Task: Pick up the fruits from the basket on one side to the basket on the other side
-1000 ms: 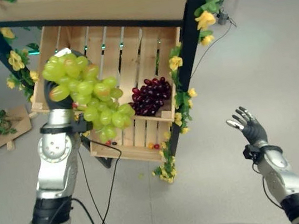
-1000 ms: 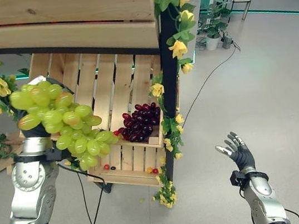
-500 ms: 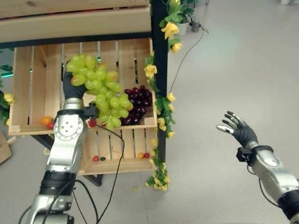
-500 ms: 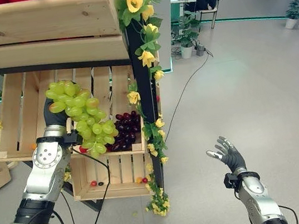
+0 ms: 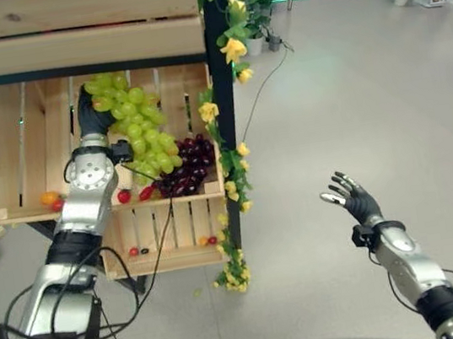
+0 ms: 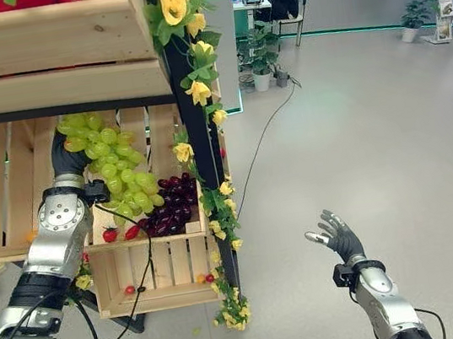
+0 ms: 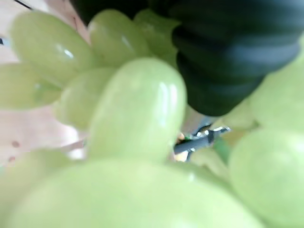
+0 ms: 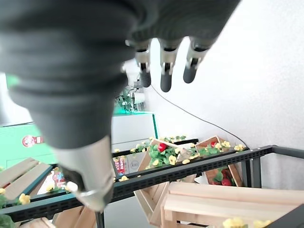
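One bunch of green grapes point(image 5: 136, 123), one bunch of dark grapes point(image 5: 187, 162), and two robot hands: left point(image 5: 92, 111), right point(image 5: 350, 198).

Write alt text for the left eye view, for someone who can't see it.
The robot's left hand holds a bunch of green grapes up in a wooden crate, above dark purple grapes. Its right hand hangs open over bare floor.
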### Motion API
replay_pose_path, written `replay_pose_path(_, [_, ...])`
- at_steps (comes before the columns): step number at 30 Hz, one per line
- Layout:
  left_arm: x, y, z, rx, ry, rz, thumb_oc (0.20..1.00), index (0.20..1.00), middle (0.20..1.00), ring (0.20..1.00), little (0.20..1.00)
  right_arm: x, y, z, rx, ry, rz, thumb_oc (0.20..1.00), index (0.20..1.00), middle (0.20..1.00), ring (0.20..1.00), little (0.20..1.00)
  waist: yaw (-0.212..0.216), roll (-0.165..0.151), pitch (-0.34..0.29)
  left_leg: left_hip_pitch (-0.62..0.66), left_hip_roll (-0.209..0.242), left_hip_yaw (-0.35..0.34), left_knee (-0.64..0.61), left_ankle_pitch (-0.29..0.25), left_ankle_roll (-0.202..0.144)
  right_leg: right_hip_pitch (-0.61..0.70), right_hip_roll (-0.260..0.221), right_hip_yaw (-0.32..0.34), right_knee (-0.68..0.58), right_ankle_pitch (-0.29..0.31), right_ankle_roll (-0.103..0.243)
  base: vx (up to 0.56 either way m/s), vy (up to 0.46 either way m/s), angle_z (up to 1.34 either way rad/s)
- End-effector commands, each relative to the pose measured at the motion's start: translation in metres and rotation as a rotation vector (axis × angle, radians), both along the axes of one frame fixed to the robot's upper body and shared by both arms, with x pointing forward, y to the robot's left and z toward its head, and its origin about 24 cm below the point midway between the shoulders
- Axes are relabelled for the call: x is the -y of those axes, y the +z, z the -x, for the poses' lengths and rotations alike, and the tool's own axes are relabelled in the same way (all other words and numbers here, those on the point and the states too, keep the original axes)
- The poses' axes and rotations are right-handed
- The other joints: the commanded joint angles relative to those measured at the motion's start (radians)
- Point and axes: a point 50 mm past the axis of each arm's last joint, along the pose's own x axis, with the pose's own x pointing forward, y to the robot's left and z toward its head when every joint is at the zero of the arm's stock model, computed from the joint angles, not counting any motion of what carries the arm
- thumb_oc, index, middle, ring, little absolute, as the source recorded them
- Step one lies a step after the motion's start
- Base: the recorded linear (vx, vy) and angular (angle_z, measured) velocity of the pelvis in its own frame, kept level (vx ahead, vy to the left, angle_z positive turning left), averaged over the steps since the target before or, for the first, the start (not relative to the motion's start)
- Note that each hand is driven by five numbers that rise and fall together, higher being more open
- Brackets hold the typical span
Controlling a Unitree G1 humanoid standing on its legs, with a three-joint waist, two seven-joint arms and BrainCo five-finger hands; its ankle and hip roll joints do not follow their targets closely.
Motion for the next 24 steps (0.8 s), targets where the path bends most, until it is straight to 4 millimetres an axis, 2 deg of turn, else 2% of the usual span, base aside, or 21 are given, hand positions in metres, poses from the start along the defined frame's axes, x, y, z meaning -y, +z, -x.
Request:
replay_pose_path(1, [-0.004,0.060,-0.009,0.163,0.055,-0.036,0.200,0.200,0.200,0.200,0.200,-0.005,0.026,-0.020,0.125,0.049,0.035,1.000,1.000,1.000,1.000,1.000,0.010,-0.005,-0.030,0.016,-0.020,0.001,0.005,-0.060,0.008,-0.046,-0.036,0.011,0.082,0.006,0.057,-0.02,0.002,-0.03])
replay_pose_path(2, [-0.007,0.057,-0.011,0.141,0.073,-0.049,0.200,0.200,0.200,0.200,0.200,-0.005,0.026,-0.020,0.127,0.051,0.036,1.000,1.000,1.000,1.000,1.000,0.008,-0.004,-0.029,0.018,-0.020,0.003,0.005,-0.059,0.008,-0.047,-0.036,0.011,0.083,0.005,0.057,0.00,0.000,0.00])
replay_pose_path(3, [-0.008,0.056,-0.011,0.135,0.078,-0.049,0.398,0.398,0.398,0.398,0.398,-0.006,0.026,-0.020,0.128,0.052,0.033,1.000,1.000,1.000,1.000,1.000,0.007,-0.005,-0.029,0.019,-0.021,0.004,0.005,-0.060,0.008,-0.047,-0.035,0.012,0.083,0.005,0.057,0.00,0.001,-0.04])
replay_pose_path(4, [-0.009,0.055,-0.011,0.129,0.084,-0.050,1.000,1.000,1.000,1.000,1.000,-0.006,0.026,-0.021,0.128,0.052,0.031,1.000,1.000,1.000,1.000,1.000,0.006,-0.005,-0.028,0.019,-0.021,0.005,0.005,-0.060,0.009,-0.047,-0.035,0.014,0.083,0.005,0.057,0.00,0.002,-0.03])
replay_pose_path(10, [-0.020,0.045,-0.008,0.087,0.113,-0.075,1.000,1.000,1.000,1.000,1.000,-0.006,0.028,-0.021,0.136,0.053,0.031,1.000,1.000,1.000,1.000,1.000,0.007,-0.008,-0.026,0.024,-0.022,0.010,0.005,-0.062,0.011,-0.049,-0.033,0.018,0.083,0.006,0.055,0.00,0.005,-0.05])
replay_pose_path(20, [-0.029,0.042,-0.008,0.049,0.147,-0.129,1.000,1.000,1.000,1.000,1.000,-0.007,0.028,-0.022,0.141,0.055,0.031,1.000,1.000,1.000,1.000,1.000,0.008,-0.008,-0.022,0.025,-0.024,0.013,0.005,-0.063,0.014,-0.054,-0.032,0.027,0.083,0.009,0.055,0.00,0.004,-0.02])
replay_pose_path(24, [-0.033,0.042,-0.006,0.027,0.162,-0.201,1.000,1.000,1.000,1.000,1.000,-0.005,0.028,-0.021,0.142,0.052,0.031,1.000,1.000,1.000,1.000,1.000,0.011,-0.007,-0.022,0.025,-0.024,0.011,0.005,-0.063,0.015,-0.053,-0.031,0.028,0.080,0.010,0.055,0.00,0.000,0.00])
